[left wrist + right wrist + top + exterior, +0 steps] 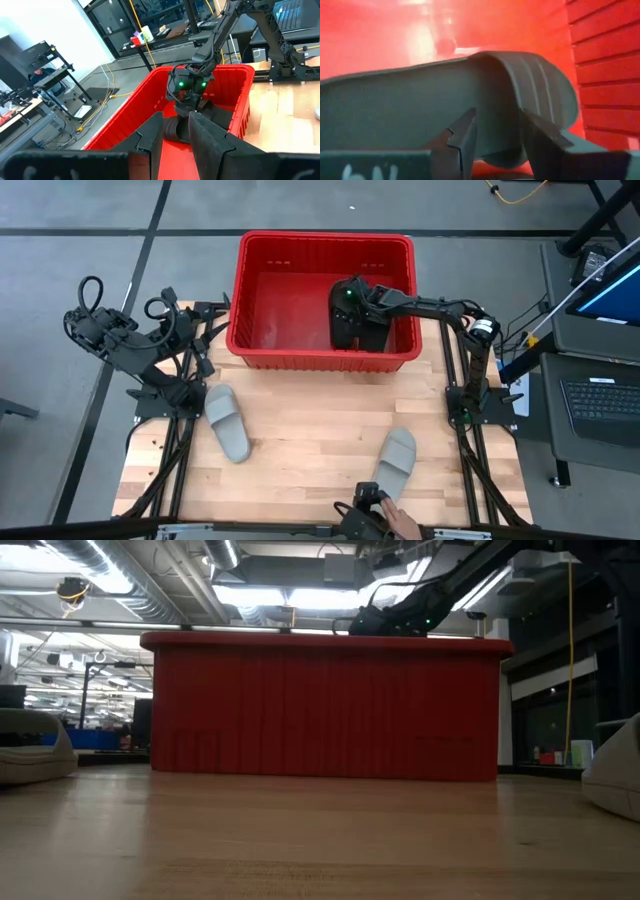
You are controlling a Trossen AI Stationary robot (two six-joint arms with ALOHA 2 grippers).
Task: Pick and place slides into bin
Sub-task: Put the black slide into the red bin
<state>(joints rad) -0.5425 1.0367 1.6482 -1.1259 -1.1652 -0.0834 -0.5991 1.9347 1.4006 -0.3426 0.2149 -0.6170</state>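
Right gripper (352,302) reaches inside ribbed red plastic bin (262,348), fingers parted narrowly over matte black slides (358,328) lying in its right end. Two smooth grey slides (227,421) on wood-plank surface (310,430); left gripper (200,358) waits beside the bin's left corner, fingers narrowly apart

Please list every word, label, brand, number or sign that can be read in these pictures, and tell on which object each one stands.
No text can be read in any view.
White marks on the right gripper body, at the lower edge of the right wrist view: cut off, unreadable.
Laptop screen beside the table: too small to read.
Large rectangular red plastic bin, black slide sandals and light grey slide sandals: no visible print.
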